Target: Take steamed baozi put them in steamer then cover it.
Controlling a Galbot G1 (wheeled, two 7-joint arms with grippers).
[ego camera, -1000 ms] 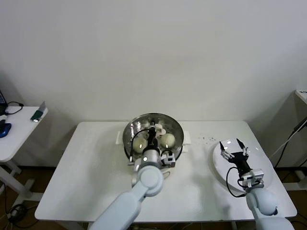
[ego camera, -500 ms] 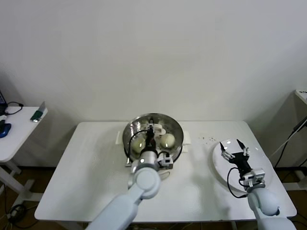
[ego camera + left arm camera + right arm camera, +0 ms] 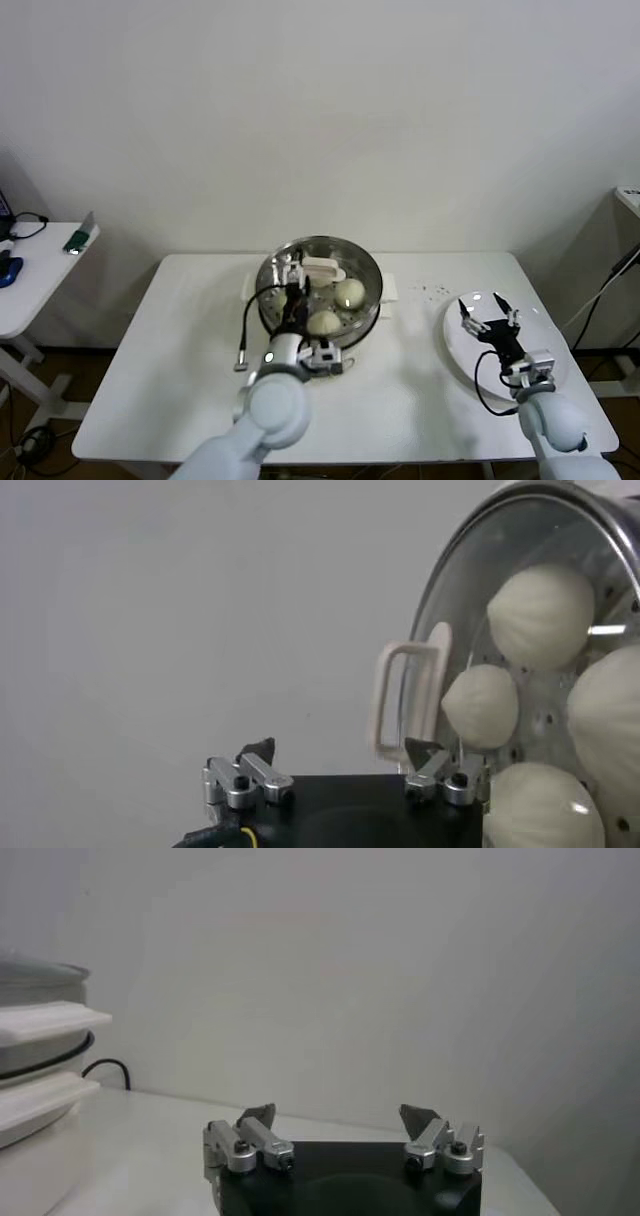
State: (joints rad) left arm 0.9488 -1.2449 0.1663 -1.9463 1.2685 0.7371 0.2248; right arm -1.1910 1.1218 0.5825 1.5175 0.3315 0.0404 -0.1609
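Resting on the white bench (image 3: 180, 340), the steamer (image 3: 270, 295) sits at the middle of the far half, its steel pot on a cream-white base with side handles. The cover (image 3: 365, 275), a clear glass lid with a metal rim, lies on the pot; its white oblong handle (image 3: 322, 267) is at the centre. Steamed baozi (image 3: 349, 292) are visible through the glass: two show clearly in the head view, and the left wrist view shows four (image 3: 543, 615) on the perforated tray.

The left gripper (image 3: 290, 282) is over the steamer's left portion, just beside the cover's handle. Its fingers (image 3: 262, 752) are spread apart and hold nothing; in the left wrist view the handle (image 3: 412, 690) stands beyond them, untouched.

The right gripper (image 3: 489, 310) hovers above a flat white plate (image 3: 455, 345) at the right end of the bench, well apart from the steamer. Its fingers (image 3: 257, 1117) are spread wide and empty.

A small side table (image 3: 40, 275) stands to the left of the bench.
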